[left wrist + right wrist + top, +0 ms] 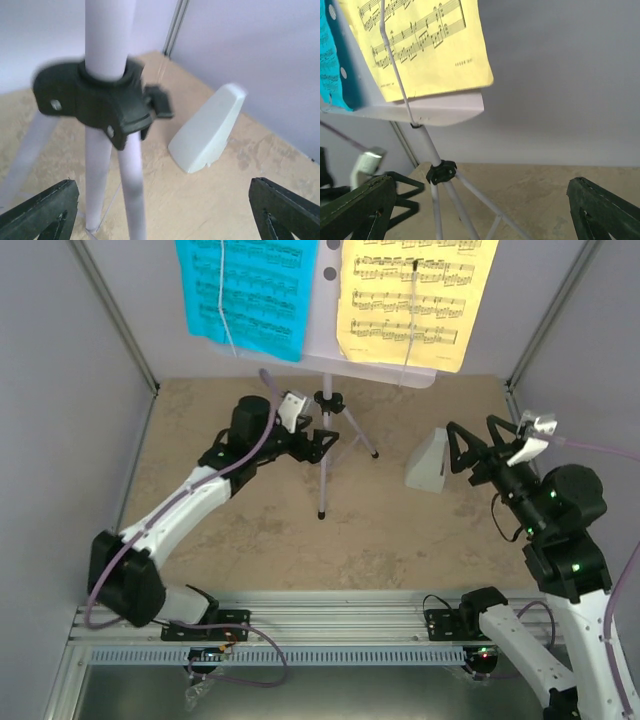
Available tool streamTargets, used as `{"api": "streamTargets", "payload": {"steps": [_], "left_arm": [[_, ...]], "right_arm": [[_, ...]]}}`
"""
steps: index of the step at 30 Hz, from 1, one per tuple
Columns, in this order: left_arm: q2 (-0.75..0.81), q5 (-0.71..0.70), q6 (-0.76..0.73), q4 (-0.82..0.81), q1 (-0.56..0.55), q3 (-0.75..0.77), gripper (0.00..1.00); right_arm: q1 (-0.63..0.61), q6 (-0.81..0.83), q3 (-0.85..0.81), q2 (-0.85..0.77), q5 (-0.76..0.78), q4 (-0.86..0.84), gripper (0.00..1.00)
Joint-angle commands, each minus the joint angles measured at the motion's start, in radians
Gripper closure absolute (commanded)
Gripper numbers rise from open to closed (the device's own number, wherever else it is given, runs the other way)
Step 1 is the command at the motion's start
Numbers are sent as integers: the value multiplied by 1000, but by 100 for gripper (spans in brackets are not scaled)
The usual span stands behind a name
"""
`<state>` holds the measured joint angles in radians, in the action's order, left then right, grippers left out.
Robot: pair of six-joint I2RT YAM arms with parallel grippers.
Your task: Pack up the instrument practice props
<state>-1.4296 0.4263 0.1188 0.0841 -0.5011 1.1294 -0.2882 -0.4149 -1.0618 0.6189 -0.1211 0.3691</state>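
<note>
Clearance around the pole is what the coming move turns on. Our left gripper (160, 212) is spread wide and holds nothing. The music stand (323, 475) rises just ahead of it, inside the gap but nearer the left finger than the right. The stand's long axis is its pole, upright and crossing the line between the fingers at right angles, so we judge that a straight advance and a squeeze would catch it near the black collar (95, 102), where the three legs splay down and away. The cyan sheet (245, 290) and yellow sheet (415, 300) rest on the desk, high above both sets of jaws.

Our right gripper (465, 452) is equally wide open and empty. The metronome (427, 465) sits well below its fingertips, apart from them, base on the table (250, 540) and taper pointing up. We judge the left arm nearer the stand and the right arm nearer the metronome. The right wrist view looks up past the metronome, so we cannot tell its place between those fingers.
</note>
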Motion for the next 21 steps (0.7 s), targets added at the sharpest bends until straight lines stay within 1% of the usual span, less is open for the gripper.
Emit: {"api": "streamTargets", "payload": {"steps": [1, 3, 6, 8, 11, 13, 15, 18, 21], "left_arm": [[151, -59, 54, -26, -1, -44, 4], [210, -77, 91, -13, -1, -73, 4], [304, -67, 143, 17, 0, -113, 4], [356, -7, 170, 54, 0, -104, 6], [391, 136, 245, 111, -1, -32, 7], [397, 198, 302, 137, 1, 27, 9], [398, 210, 313, 184, 0, 95, 10], [376, 206, 305, 251, -9, 186, 11], [346, 171, 295, 296, -51, 232, 12]], "right_arm": [[4, 43, -126, 110, -24, 39, 6], [4, 54, -192, 170, -28, 42, 7], [6, 72, -288, 252, -69, 38, 8], [7, 77, -380, 316, -121, 49, 8], [12, 74, -501, 405, -162, 76, 9], [28, 65, -554, 456, -189, 77, 10], [62, 45, -604, 496, -252, 78, 12], [126, 6, -666, 547, -394, 75, 15], [185, -32, -686, 569, -469, 60, 20]]}}
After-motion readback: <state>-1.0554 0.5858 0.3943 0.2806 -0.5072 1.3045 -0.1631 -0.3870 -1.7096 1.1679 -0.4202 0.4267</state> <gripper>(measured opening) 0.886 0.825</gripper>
